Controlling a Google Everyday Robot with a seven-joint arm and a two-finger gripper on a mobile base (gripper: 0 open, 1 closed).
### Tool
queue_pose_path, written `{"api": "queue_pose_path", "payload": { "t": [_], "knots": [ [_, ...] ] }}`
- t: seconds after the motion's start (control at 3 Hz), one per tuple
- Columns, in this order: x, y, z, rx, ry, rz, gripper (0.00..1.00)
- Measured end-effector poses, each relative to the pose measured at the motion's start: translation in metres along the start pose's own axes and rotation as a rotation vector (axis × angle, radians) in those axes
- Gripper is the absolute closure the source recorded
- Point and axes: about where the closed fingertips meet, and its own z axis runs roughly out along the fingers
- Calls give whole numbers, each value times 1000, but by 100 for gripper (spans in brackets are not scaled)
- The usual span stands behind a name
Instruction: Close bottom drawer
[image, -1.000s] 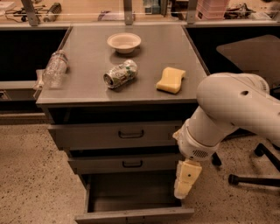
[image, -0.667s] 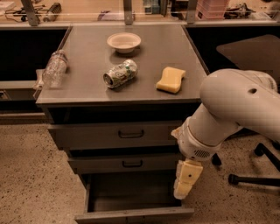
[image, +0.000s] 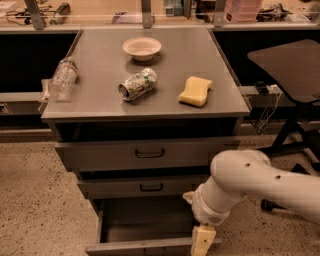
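The bottom drawer (image: 140, 247) is the lowest of the grey cabinet's three. It stands pulled out, its empty inside facing up and its low front panel at the bottom edge of the camera view. My gripper (image: 202, 242), cream-coloured at the end of the white arm (image: 250, 182), is down at the right end of that front panel. Its tips are cut off by the frame's lower edge. The drawer's handle is hidden.
The middle drawer (image: 150, 187) and top drawer (image: 149, 153) sit slightly out. On the cabinet top (image: 100, 102) lie a bowl (image: 142, 47), a crushed can (image: 137, 84), a yellow sponge (image: 195, 91) and a plastic bottle (image: 62, 77). A dark stand (image: 290, 65) is at right.
My arm has dropped and swung slightly left, bringing the gripper from beside the middle drawer down to the bottom drawer's front panel. The drawer looks equally open.
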Motion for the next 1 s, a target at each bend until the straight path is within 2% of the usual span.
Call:
{"api": "queue_pose_path", "payload": {
  "t": [0.33, 0.67, 1.0],
  "knots": [
    [12, -18, 44, 27, -80, -20, 0],
    [12, -20, 43, 32, -80, -47, 0],
    [26, -36, 56, 58, -121, -29, 0]
  ]
}}
